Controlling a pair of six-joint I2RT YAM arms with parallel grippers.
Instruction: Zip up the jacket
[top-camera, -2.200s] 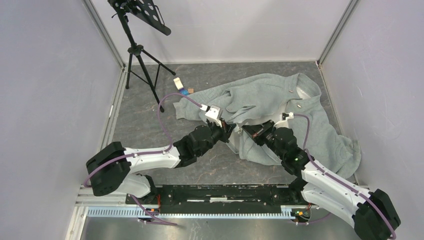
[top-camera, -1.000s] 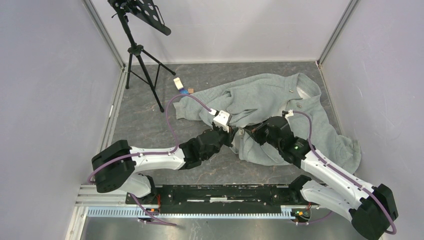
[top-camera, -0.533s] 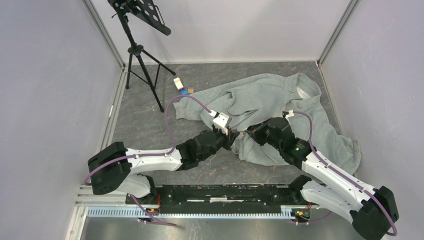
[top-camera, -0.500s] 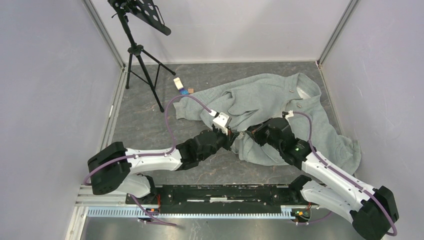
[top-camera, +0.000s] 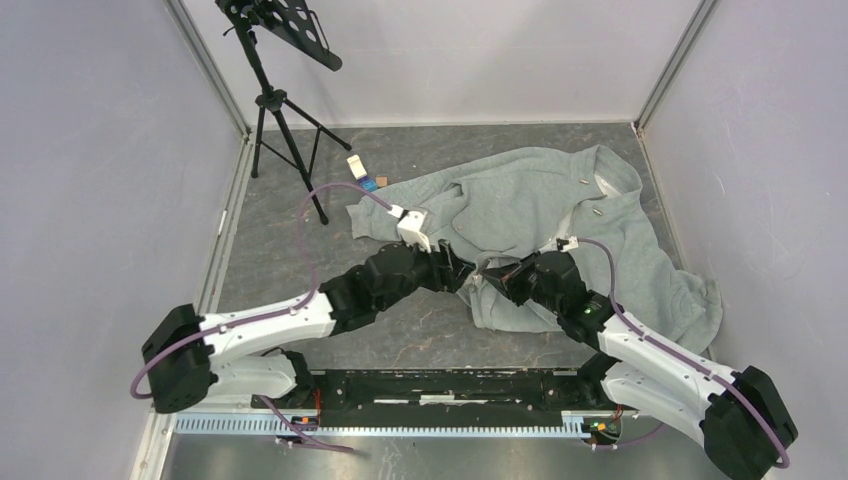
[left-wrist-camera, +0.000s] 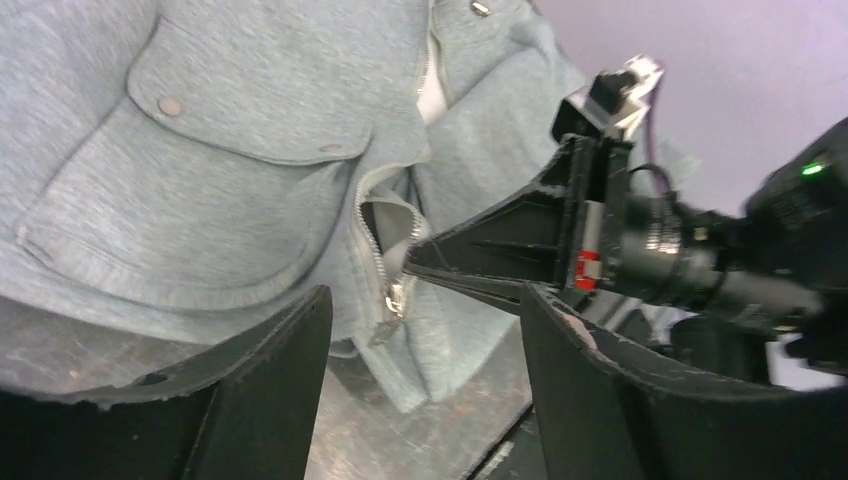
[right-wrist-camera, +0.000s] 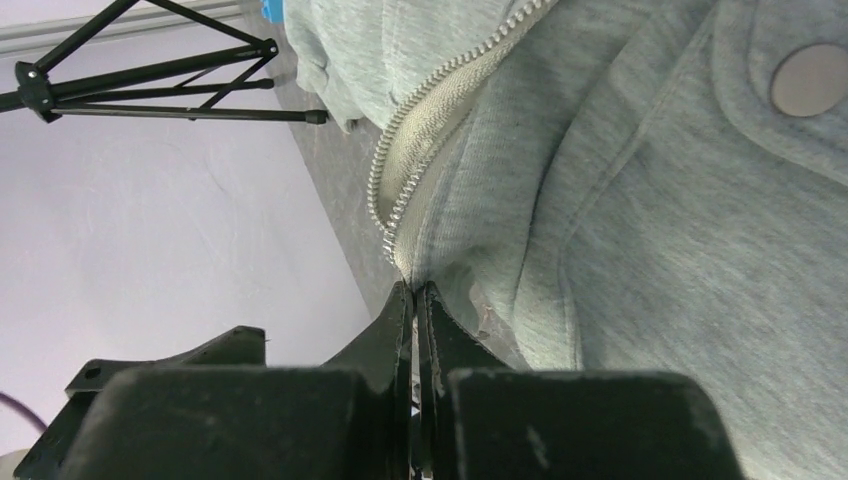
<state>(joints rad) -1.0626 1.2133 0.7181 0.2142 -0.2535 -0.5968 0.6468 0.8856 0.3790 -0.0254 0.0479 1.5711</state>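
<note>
The jacket (top-camera: 560, 215) lies rumpled, front up, across the far right of the table (top-camera: 290, 270). It is soft, limp fleece that will likely bunch and drag when pulled, so the hem wants holding taut while the small metal zipper pull (left-wrist-camera: 396, 298), low on the zipper (left-wrist-camera: 376, 250), is pinched. The right gripper (right-wrist-camera: 413, 300) is clamped tight on the fabric at the zipper's foot. The left gripper (left-wrist-camera: 425, 305) gapes wide and holds nothing, the pull showing between its jaws. The right gripper crowds that pull closely. A tripod stand (top-camera: 285, 120) and a small box (top-camera: 357, 166) sit close together at far left
</note>
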